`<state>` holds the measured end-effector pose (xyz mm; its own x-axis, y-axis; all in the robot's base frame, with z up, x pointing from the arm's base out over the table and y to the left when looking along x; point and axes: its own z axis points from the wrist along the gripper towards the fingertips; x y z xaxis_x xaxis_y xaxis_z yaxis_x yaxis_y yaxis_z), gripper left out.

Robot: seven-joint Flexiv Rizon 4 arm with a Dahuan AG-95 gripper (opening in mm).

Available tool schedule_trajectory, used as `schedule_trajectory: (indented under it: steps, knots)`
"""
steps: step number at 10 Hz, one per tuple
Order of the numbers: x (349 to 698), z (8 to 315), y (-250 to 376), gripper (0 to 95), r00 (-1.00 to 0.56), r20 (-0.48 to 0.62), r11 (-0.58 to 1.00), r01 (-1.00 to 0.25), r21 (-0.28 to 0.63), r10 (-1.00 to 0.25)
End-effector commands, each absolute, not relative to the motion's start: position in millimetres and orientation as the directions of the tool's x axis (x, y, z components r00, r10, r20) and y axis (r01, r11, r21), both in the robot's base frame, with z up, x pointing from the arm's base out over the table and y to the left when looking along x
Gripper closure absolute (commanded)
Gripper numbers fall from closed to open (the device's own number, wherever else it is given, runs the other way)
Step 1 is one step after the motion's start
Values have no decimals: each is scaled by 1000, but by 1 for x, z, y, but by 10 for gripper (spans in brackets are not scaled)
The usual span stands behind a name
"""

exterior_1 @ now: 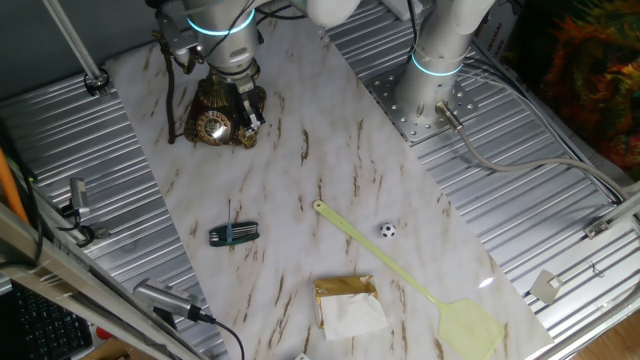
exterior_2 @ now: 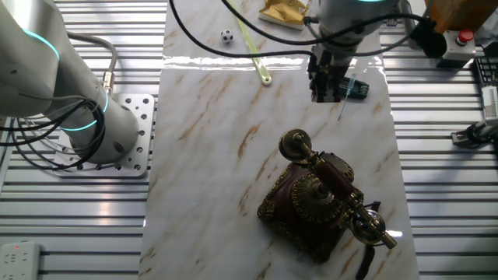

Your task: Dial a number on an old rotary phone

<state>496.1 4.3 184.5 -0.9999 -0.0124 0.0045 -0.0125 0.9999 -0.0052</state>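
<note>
The old rotary phone (exterior_1: 214, 118) sits near the desk's far corner, handset (exterior_2: 333, 183) on its cradle. The gripper (exterior_1: 246, 122) hangs well away from the dial (exterior_1: 211, 127); how wide the claw is, I cannot tell.

The arm (exterior_1: 440, 40) is glossy white with glowing cyan joint rings, black cables, and a dark gripper (exterior_2: 324, 95).
</note>
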Motion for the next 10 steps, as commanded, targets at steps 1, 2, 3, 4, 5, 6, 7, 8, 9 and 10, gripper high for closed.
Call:
schedule_trajectory:
  steps: [1, 2, 3, 4, 5, 6, 7, 8, 9, 10]
  knots:
    - [499, 183, 5, 950, -1000, 15, 1000, -8, -8, -8]
    - [499, 183, 5, 950, -1000, 5, 1000, -7, -9, -7]
    - [499, 183, 5, 950, -1000, 3, 1000, -7, -10, -7]
    - [499, 183, 5, 950, -1000, -15, 1000, -13, -1, -13]
    - [499, 183, 5, 950, -1000, -19, 1000, -22, 7, -22]
    - [499, 184, 6, 950, -999, -19, 1000, -29, 11, -29]
    - [499, 184, 6, 950, -999, -17, 1000, -29, 10, -29]
    - [499, 184, 6, 950, -1000, -11, 1000, -28, 6, -28]
    - [499, 184, 6, 950, -1000, -11, 1000, -28, 5, -28]
    - [499, 184, 6, 950, -999, -14, 1000, -30, 2, -29]
